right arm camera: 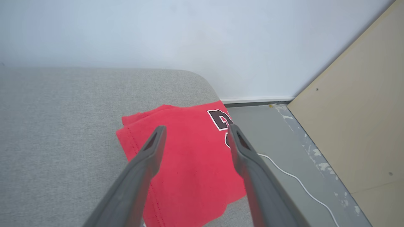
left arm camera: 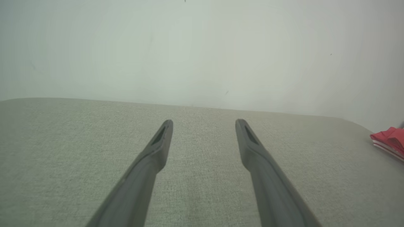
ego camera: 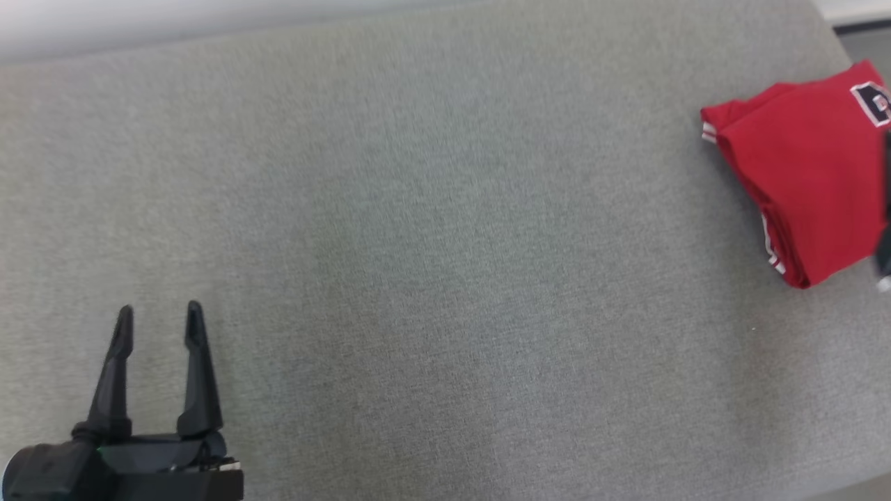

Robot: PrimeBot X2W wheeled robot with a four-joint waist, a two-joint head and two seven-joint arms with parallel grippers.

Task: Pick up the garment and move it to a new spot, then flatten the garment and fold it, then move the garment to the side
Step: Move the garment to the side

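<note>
The garment (ego camera: pixel 807 174) is red with white trim and a dark letter print. It lies folded at the right end of the grey fabric surface (ego camera: pixel 431 264), its far corner at the surface's edge. Over it hangs my right gripper (right arm camera: pixel 195 130), open, with nothing between its fingers; the red cloth (right arm camera: pixel 192 167) shows below them. At the lower left of the head view my left gripper (ego camera: pixel 159 313) stands open and empty over bare fabric, far from the garment. In the left wrist view the left gripper (left arm camera: pixel 203 124) points at the wall, with a red edge of the garment (left arm camera: pixel 389 142) at far right.
Past the surface's right edge lies a grey floor (right arm camera: pixel 277 138) with a thin white cable (right arm camera: pixel 293 178) on it. A beige panel (right arm camera: pixel 356 104) stands at the far right. A pale wall (right arm camera: pixel 189 37) runs behind the surface.
</note>
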